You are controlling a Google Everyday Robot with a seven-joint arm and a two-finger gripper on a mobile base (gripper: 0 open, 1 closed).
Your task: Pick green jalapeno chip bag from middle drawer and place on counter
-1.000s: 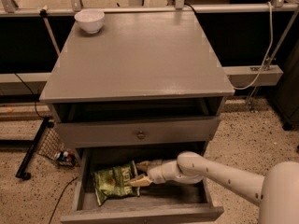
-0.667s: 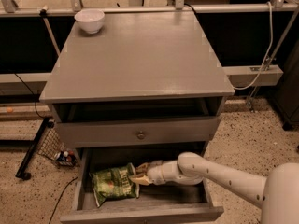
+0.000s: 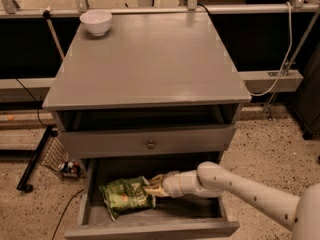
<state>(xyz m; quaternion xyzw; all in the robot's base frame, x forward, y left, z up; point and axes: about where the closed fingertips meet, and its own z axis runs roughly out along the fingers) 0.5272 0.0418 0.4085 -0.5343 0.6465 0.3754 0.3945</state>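
Note:
The green jalapeno chip bag (image 3: 122,195) lies crinkled on the floor of the pulled-out middle drawer (image 3: 192,211), in its left half. My gripper (image 3: 151,185) reaches into the drawer from the right, at the bag's right edge. Its two pale fingers (image 3: 156,178) are closed, one on each side of that edge, and touch the foil. The bag rests on the drawer floor. The grey counter (image 3: 150,59) tops the cabinet above.
A white bowl (image 3: 96,21) stands at the counter's back left corner. A shut drawer front with a round metal knob (image 3: 150,144) sits just above my arm. A black wire rack (image 3: 47,154) leans on the floor to the left.
My gripper has crept a little to the right, at the bag's right edge. The bag has barely shifted.

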